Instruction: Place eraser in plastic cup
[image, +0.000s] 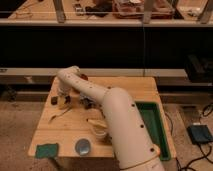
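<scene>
Occupying the centre of the view, the wooden table (55, 134) carries every item noted below. The white arm (117, 117) rises from the near right of the frame, crosses the table diagonally, bends above the far left corner and turns down toward the left edge. A green tray (154, 125) lies along the right side of the table, partly hidden by the arm. A teal-green pad (46, 150) lies flat at the near left corner. The plastic cup (83, 146), round and grey-blue, stands upright at the near edge, just right of the pad and apart from it. A white vessel (98, 131) stands behind the cup, close against the arm. A thin light utensil (58, 117) lies on the left half of the table. The gripper (63, 101) hangs low near the left edge, well apart from the cup; it is parted and closing, not yet clamped on anything. The small dark block at the left of the gripper is one of its fingers; the eraser cannot be made out. Small dark objects (86, 103) under the arm are not identifiable.
</scene>
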